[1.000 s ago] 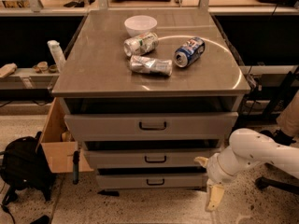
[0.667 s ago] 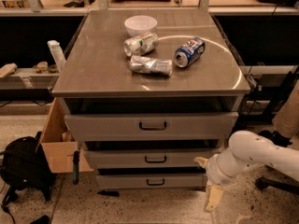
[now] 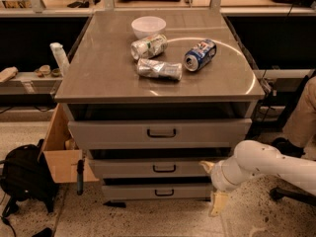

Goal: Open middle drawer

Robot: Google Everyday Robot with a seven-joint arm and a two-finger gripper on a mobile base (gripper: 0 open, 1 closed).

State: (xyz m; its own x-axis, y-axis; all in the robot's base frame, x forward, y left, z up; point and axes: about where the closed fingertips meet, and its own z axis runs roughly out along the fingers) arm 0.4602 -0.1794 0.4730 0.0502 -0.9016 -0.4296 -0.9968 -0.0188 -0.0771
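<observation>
A speckled floor and dark shelving surround a grey metal cabinet, whose flat top carries a white bowl and three cans, all high above the gripper and no part of this job.

The gripper hangs low at the cabinet's front corner, at the end of a white arm that comes in from the right. Its two pale fingers stand apart, one level with the middle drawer's front and the other pointing down toward the floor, with nothing between them. That spread looks readied for a grasp not yet made.

The middle drawer sits just beside the gripper, across the cabinet face from it. Its front is close to flush between the top drawer above and the bottom drawer below, so it reads as not yet drawn out. Its small black loop handle lies at about the upper finger's height but well apart from it, toward the centre of the front. The handle is untouched.

The gripper probably waits off the corner so it can slide sideways along the front to the loop. It would need to stay level, since the neighbouring handles lie directly above and below.

Beyond the cabinet from the gripper, a cardboard box and a black backpack rest on the floor, clear of the drawer's path.
</observation>
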